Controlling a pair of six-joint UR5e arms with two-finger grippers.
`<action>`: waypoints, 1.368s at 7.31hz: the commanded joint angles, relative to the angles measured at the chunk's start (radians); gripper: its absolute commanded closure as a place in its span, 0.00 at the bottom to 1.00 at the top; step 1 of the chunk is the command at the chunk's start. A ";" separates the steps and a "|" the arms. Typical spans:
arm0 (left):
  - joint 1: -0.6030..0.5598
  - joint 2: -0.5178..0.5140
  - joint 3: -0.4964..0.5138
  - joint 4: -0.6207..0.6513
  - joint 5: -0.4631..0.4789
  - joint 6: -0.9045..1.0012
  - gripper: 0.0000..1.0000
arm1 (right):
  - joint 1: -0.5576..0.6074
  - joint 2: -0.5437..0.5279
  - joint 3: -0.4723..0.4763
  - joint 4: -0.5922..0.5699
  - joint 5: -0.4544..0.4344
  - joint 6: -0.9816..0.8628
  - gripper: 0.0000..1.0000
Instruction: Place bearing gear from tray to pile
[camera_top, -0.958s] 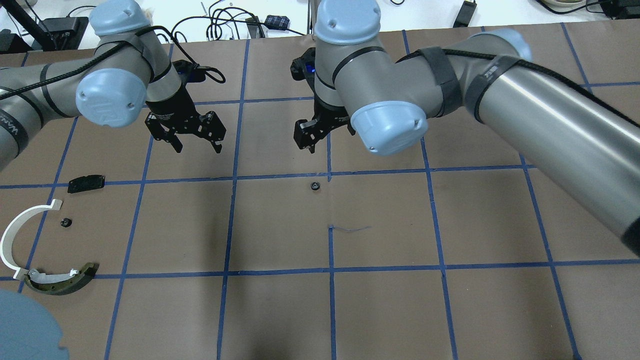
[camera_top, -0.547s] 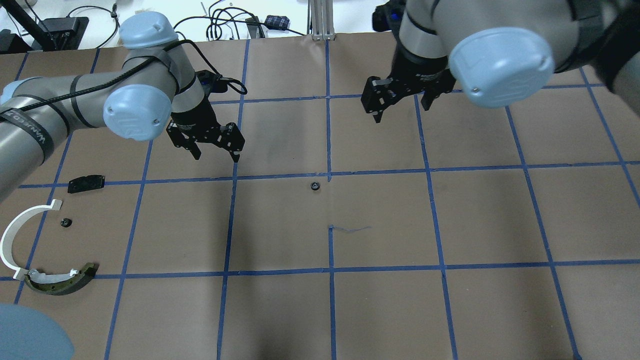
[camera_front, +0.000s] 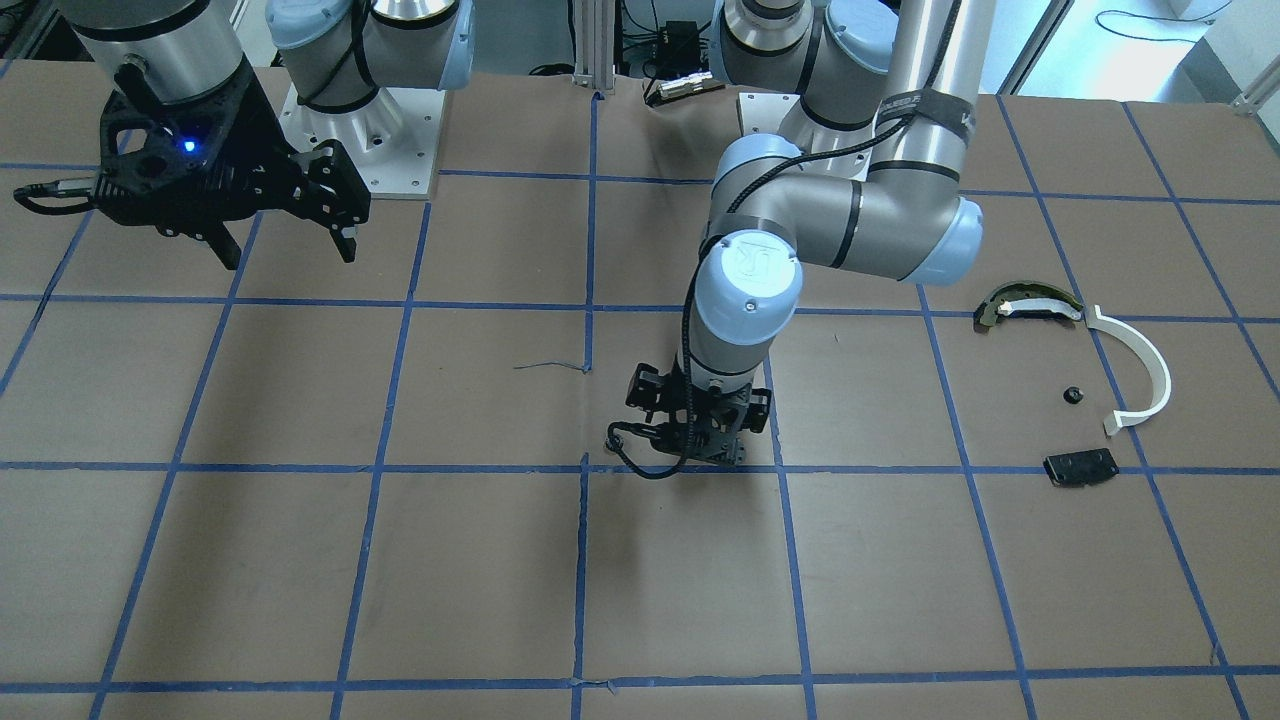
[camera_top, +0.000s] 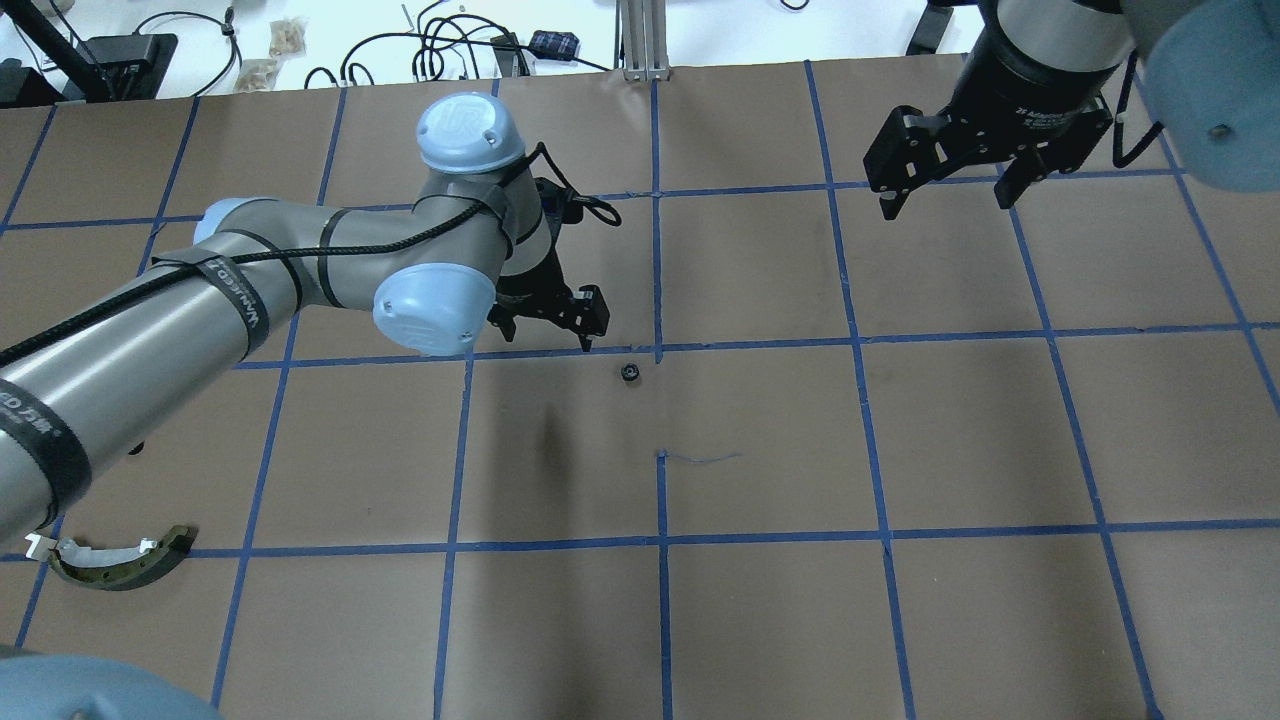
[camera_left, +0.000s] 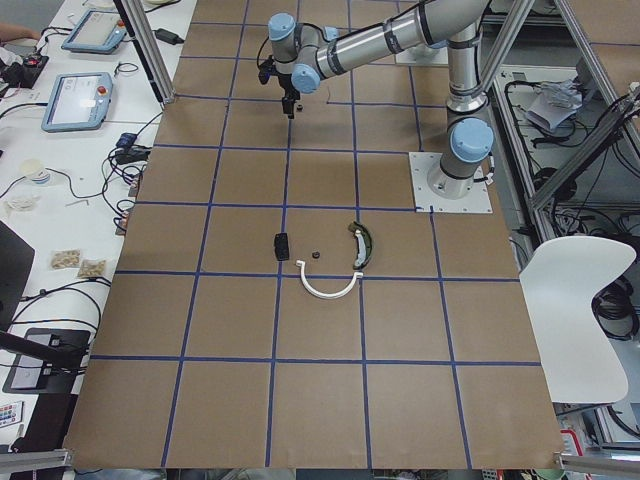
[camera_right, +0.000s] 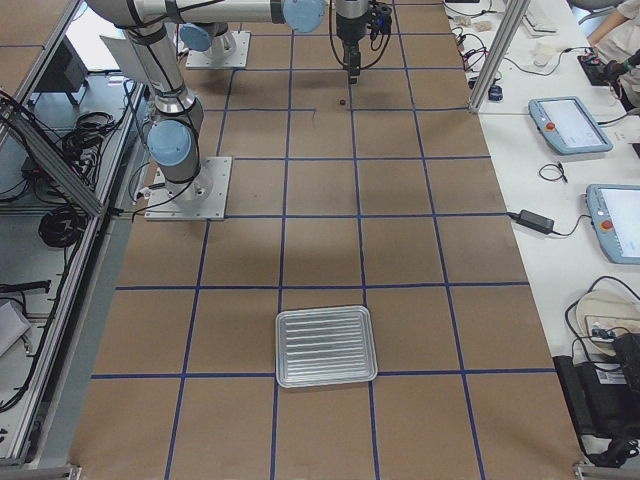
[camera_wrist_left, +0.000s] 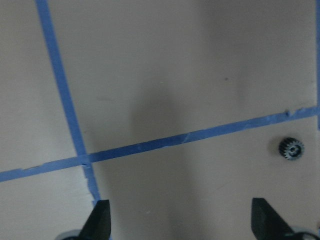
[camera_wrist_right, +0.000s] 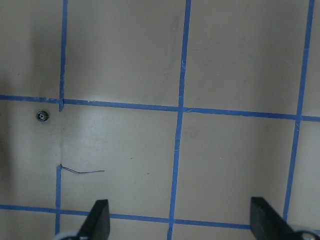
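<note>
A small black bearing gear (camera_top: 630, 373) lies on the brown table by a blue tape crossing; it also shows in the left wrist view (camera_wrist_left: 291, 148) and the right wrist view (camera_wrist_right: 43, 116). My left gripper (camera_top: 548, 336) is open and empty, low over the table, just left of the gear and apart from it. My right gripper (camera_top: 945, 203) is open and empty, high at the far right. The pile lies at the table's left end: a white half-ring (camera_front: 1140, 370), a dark curved piece (camera_front: 1030, 305), a black plate (camera_front: 1080, 467) and a second small gear (camera_front: 1073, 394).
A silver ribbed tray (camera_right: 325, 346) sits empty toward the table's right end. In the overhead view my left arm (camera_top: 200, 310) hides most of the pile, and only the dark curved piece (camera_top: 125, 560) shows. Cables and boxes lie beyond the far edge.
My left gripper has moved right and down, close to the gear. My right gripper has drawn away from the middle to the far right. The gear has not moved.
</note>
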 joint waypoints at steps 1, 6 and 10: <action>-0.074 -0.064 -0.015 0.100 0.002 -0.036 0.00 | -0.001 -0.011 0.019 -0.010 -0.004 0.081 0.00; -0.100 -0.130 -0.015 0.190 0.002 -0.019 0.31 | 0.002 0.024 -0.024 0.001 -0.047 0.147 0.00; -0.100 -0.131 -0.014 0.191 -0.003 -0.023 1.00 | 0.091 0.054 -0.039 -0.009 -0.058 0.261 0.00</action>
